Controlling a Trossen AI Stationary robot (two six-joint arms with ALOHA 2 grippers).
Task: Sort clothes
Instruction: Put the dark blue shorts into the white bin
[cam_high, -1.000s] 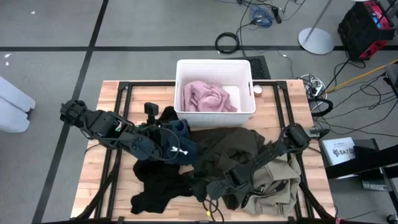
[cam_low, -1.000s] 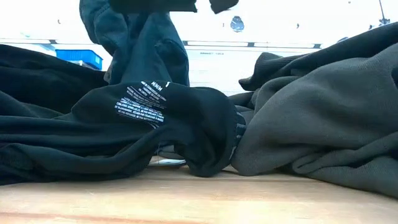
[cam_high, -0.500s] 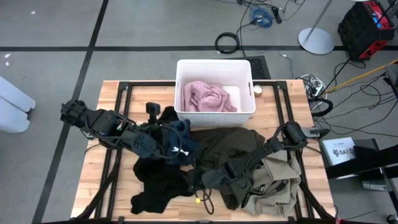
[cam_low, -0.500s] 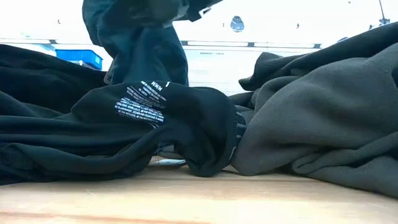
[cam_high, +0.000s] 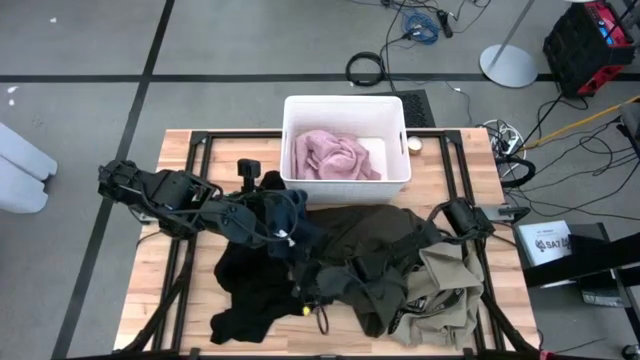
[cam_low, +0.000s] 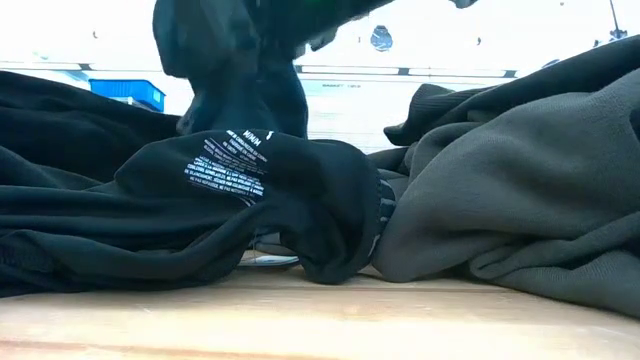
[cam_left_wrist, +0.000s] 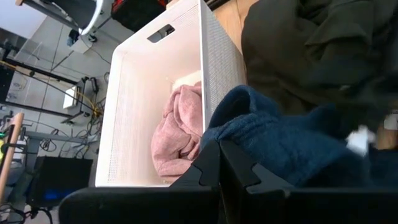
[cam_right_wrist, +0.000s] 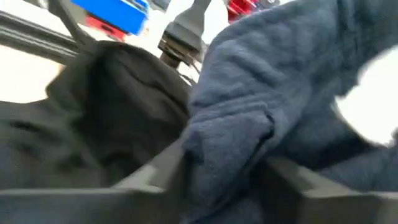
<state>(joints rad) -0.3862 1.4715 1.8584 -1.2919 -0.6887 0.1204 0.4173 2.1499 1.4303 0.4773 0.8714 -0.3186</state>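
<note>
A dark blue garment (cam_high: 296, 236) with a white tag hangs just in front of the white bin (cam_high: 345, 103), held up by my left gripper (cam_high: 276, 206), which is shut on it. My right gripper (cam_high: 308, 292) reaches from the right across the dark olive-green garment (cam_high: 375, 235) and has the blue cloth (cam_right_wrist: 249, 93) between its fingers. A pale pink garment (cam_high: 335, 155) lies in the bin. A black garment (cam_high: 250, 285) lies at the near left and a khaki-tan one (cam_high: 445, 295) at the near right. In the low view the blue garment (cam_low: 235, 70) hangs behind the black one (cam_low: 250, 170). My left gripper pinches a bunched fold at the blue garment's top (cam_left_wrist: 249, 134) between its two fingers, which slant down toward the bin. The cloth hangs below them, and its lower end rests on the pile. My right gripper has a thick bunch of the blue garment's hanging part (cam_right_wrist: 230, 143) between its two fingers (cam_right_wrist: 149, 171). They come nearly level from the table's right. I cannot tell one layer from several.
The white bin's wall (cam_left_wrist: 155, 93) stands close beyond my left gripper. Black frame rails (cam_high: 195, 150) run along the table's edges. Bare wood (cam_high: 150, 300) shows at the near left. Cables and stands lie on the floor beyond the table.
My right gripper has gone toward the table's far edge, over the olive-green garment, to the blue garment's hanging part, and its wrist has rolled. The blue garment has swung a little toward the bin.
</note>
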